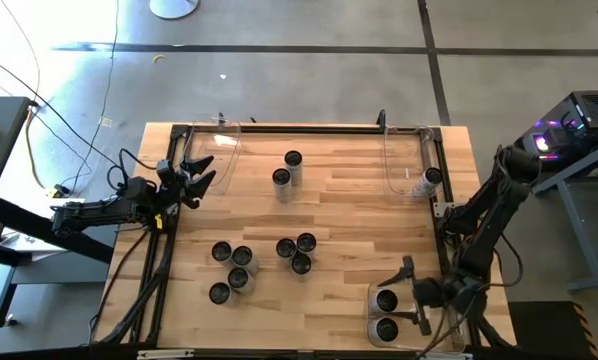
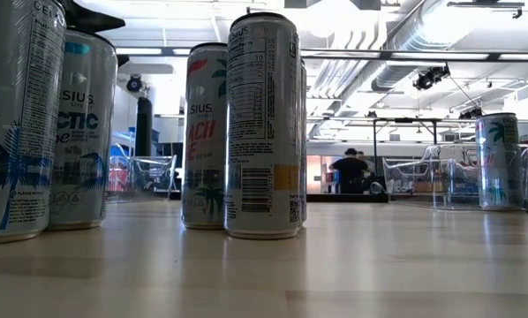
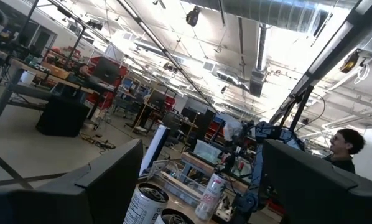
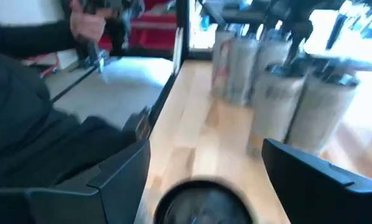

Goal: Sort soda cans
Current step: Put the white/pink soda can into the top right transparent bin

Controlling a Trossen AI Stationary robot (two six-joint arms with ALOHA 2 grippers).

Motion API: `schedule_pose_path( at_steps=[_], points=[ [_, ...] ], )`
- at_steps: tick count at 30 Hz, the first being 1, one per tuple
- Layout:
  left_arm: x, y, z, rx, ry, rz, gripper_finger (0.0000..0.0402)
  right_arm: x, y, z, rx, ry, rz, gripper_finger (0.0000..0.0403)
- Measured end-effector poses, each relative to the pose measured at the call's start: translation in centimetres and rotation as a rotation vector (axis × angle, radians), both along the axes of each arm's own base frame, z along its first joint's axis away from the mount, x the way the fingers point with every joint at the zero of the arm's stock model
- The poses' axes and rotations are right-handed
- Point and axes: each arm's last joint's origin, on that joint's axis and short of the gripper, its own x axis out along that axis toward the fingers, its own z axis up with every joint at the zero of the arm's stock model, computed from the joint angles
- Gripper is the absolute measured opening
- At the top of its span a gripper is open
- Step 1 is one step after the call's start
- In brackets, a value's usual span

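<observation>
Several slim silver soda cans with dark tops stand on the wooden table: a pair [image 1: 287, 170] near the far middle, one cluster [image 1: 231, 272] and another [image 1: 297, 252] toward the near side. One can [image 1: 431, 178] stands in the far-right clear bin [image 1: 397, 165]. Two cans [image 1: 386, 314] stand in the near-right bin [image 1: 371, 340]. My right gripper [image 1: 404, 295] is open beside these; in its wrist view a dark can top [image 4: 201, 202] lies between the open fingers [image 4: 204, 146]. My left gripper [image 1: 201, 175] is open, raised near the far-left bin [image 1: 222, 150].
The low view shows tall cans [image 2: 262, 124] close up and one can [image 2: 496, 159] in a clear bin [image 2: 458, 181] behind. A dark frame [image 1: 279, 128] edges the table. Bare wood lies between the clusters and the right-hand bins. A person [image 3: 344, 146] shows beyond the table.
</observation>
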Motion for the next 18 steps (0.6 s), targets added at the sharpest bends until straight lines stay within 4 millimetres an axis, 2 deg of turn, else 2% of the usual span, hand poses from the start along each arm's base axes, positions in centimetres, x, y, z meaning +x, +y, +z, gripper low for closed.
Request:
schedule_pose_path(
  at_steps=[5, 8, 13, 16, 18],
  points=[
    [0.0, 0.0, 0.0, 0.001, -0.002, -0.001, 0.0323, 0.3, -0.9, 2.5, -0.043, -0.134, -0.06, 0.0305],
    [0.0, 0.0, 0.0, 0.002, -0.005, -0.001, 0.0323, 1.3, -1.9, 4.1, -0.095, -0.221, -0.105, 0.0305],
    [0.0, 0.0, 0.1, 0.028, 0.008, 0.006, 0.0323, 4.3, -4.7, 5.9, -0.14, -0.329, -0.284, 0.0305],
    [0.0, 0.0, 0.1, 0.045, 0.018, 0.013, 0.0323, 6.4, -7.1, 6.1, -0.122, -0.337, -0.403, 0.0305],
    [0.0, 0.0, 0.0, 0.064, 0.035, 0.022, 0.0323, 7.9, -8.6, 5.6, -0.157, -0.323, -0.33, 0.0305]
  ],
)
